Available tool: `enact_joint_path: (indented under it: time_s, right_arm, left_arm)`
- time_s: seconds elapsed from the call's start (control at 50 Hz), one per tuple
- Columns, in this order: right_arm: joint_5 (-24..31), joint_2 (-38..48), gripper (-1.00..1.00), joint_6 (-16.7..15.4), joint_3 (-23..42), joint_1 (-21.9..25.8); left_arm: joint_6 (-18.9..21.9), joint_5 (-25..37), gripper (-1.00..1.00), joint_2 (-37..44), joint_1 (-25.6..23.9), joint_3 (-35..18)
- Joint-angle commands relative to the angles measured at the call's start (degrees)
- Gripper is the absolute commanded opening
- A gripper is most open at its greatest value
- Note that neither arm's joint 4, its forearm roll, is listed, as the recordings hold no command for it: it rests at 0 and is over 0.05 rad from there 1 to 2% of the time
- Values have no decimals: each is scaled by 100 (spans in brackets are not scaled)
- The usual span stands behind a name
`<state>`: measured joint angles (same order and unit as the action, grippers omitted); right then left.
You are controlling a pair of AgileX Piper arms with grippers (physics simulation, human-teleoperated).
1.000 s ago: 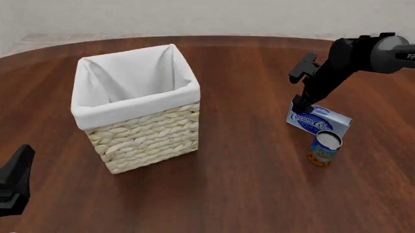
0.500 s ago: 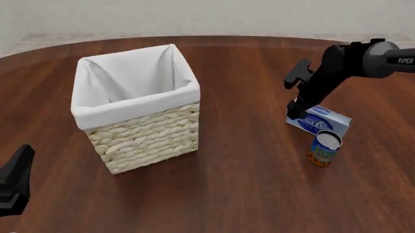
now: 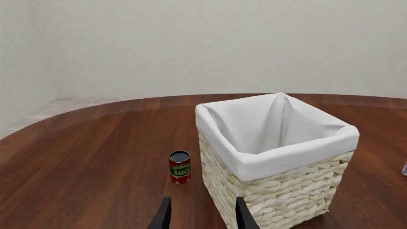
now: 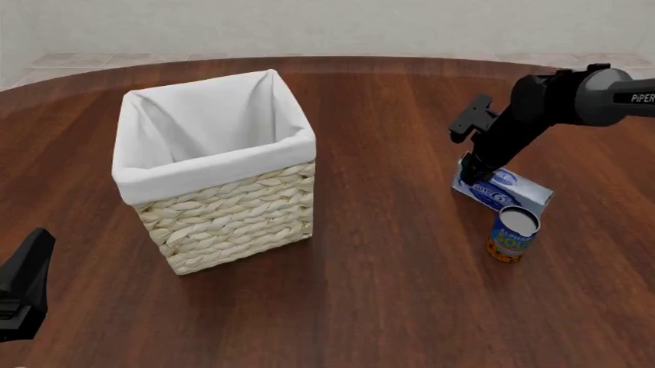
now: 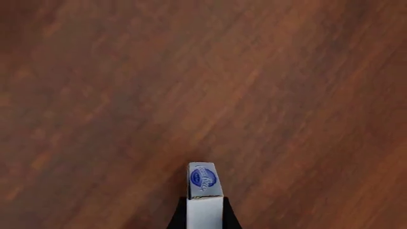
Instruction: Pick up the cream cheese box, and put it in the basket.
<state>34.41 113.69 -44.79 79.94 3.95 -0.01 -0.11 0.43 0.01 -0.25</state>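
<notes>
Judging by its look, the cream cheese box (image 4: 504, 191) is a light, stiff, thin carton with slick printed faces, best pinched across its narrow thickness. The right gripper (image 5: 205, 215) has it so, fingers clamped on both flat faces directly below the wrist. A blue-and-orange can (image 4: 511, 234) stands just beside the gripper, on its near side. The basket (image 4: 215, 134) sits well off to its left. The left gripper (image 3: 200, 215) hangs spread apart, empty. The wooden table (image 4: 399, 291) looks smooth, with a pale wall beyond.

Perhaps a home: wooden table (image 4: 389, 291).
</notes>
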Motion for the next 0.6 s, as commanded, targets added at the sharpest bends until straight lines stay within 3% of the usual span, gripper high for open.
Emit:
enact_joint_path:
  time_s: [0.02, 0.1, 0.14, 0.22, 0.26, 0.28, 0.32, 0.34, 0.38, 0.4, 0.5, 0.6]
  right_arm:
    - [-158, -227, -100, 24, -110, 69]
    - [-191, -341, -100, -50, -150, 18]
    - [-311, -409, -100, -385, -319, -164]
    - [-411, -587, -100, -434, -305, -216]
    - [-528, -667, -100, -606, -370, -322]
    - [-582, -755, -100, -607, -398, -310]
    - [-394, -879, -100, 102, -94, 25]
    - [-425, -946, -100, 72, -158, 64]
    - [-766, -1083, -100, -450, -500, -156]
    - [-840, -1138, -100, -516, -580, -181]
    - [-983, -1591, -100, -136, -784, 78]
    - [-1391, -2060, -100, -32, -1211, 112]
  left_arm:
    - [-1, 0, 100, 0, 1, 0]
    - [-1, 0, 100, 0, 0, 0]
    - [0, 0, 100, -1, 0, 0]
    - [0, 0, 100, 0, 0, 0]
    - [-1, 0, 100, 0, 0, 0]
    - [-2, 0, 100, -1, 1, 0]
    - [1, 0, 100, 0, 0, 0]
    - [1, 0, 100, 2, 0, 0]
    - [-1, 0, 100, 0, -1, 0]
    - [0, 0, 100, 0, 1, 0]
    - [1, 0, 100, 0, 0, 0]
    - [0, 0, 100, 0, 0, 0]
